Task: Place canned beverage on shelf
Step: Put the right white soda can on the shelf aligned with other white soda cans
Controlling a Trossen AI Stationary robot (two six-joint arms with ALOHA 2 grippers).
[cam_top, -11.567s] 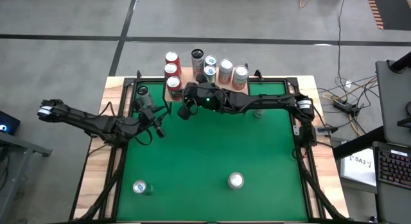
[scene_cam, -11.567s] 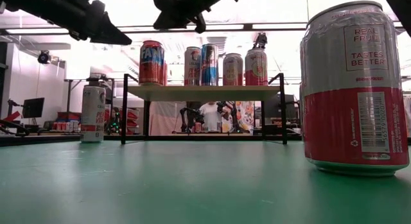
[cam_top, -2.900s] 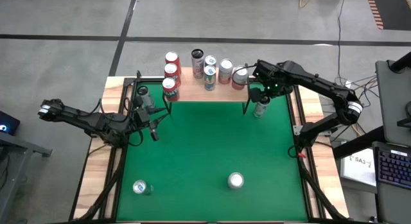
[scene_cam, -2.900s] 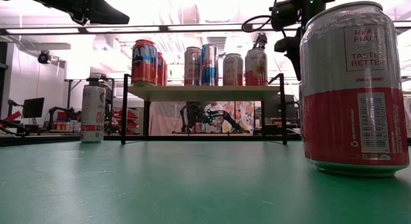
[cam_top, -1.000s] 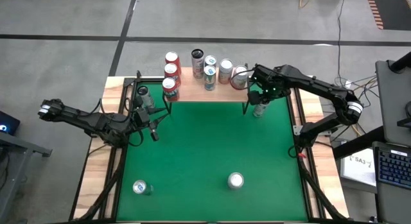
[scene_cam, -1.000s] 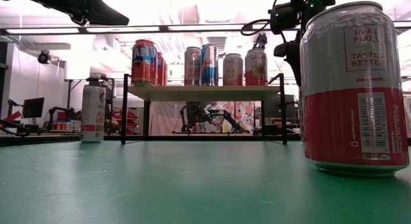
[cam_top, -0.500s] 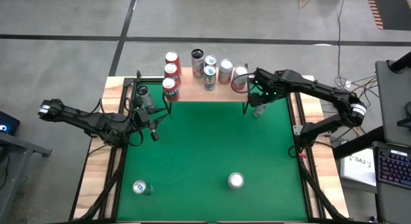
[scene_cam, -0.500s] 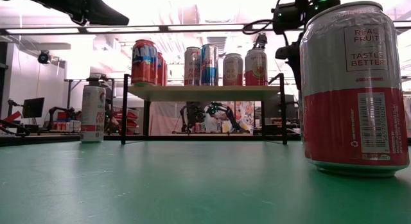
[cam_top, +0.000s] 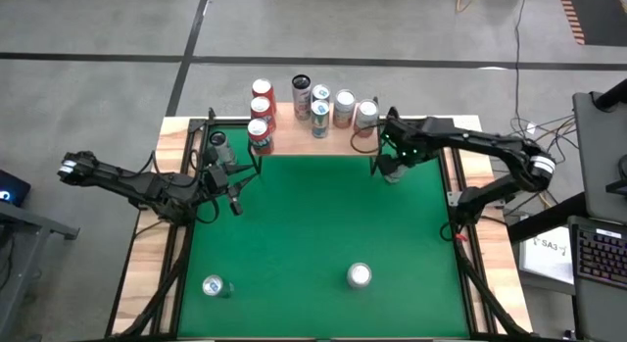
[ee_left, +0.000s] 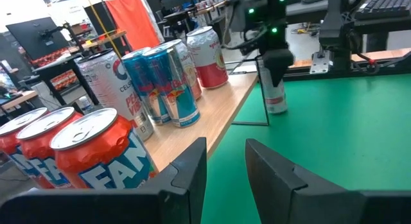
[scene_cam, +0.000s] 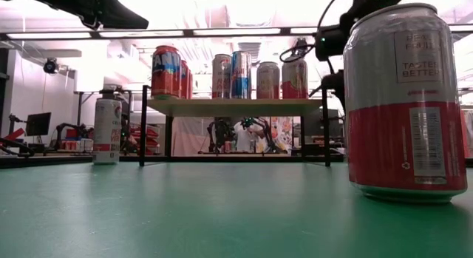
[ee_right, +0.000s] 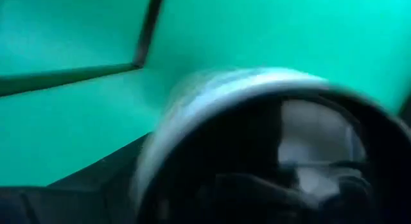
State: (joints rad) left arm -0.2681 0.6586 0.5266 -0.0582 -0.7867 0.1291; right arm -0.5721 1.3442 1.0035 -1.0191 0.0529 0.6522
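A white can [ee_left: 276, 101] stands upright on the green table beside the shelf's [cam_top: 294, 141] right front leg. My right gripper [ee_left: 274, 63] points down over it, open, with its fingers on either side of the can's top [ee_right: 257, 121]. The gripper itself hides that can in the high view. Several cans [cam_top: 320, 105] stand on the shelf's wooden top. My left gripper [ee_left: 226, 160] waits nearly closed and holds nothing, level with the shelf's left end and above the table's left part [cam_top: 233, 193]. My right gripper comes at the white can from above, pointing down, with its fingers [ee_left: 264, 68] astride the can's top end. I cannot tell whether they touch it. The can stands upright with its base on the table.
A can [cam_top: 217, 141] stands on the table left of the shelf. Two more cans [cam_top: 213, 285] [cam_top: 360, 275] stand near the front edge, one of them filling the right of the low view [scene_cam: 405, 103]. Green mat [cam_top: 313, 224] lies bare between them.
My right gripper has gone down from level with the shelf's cans onto the white can beside the shelf's right front leg. The can has stayed in place.
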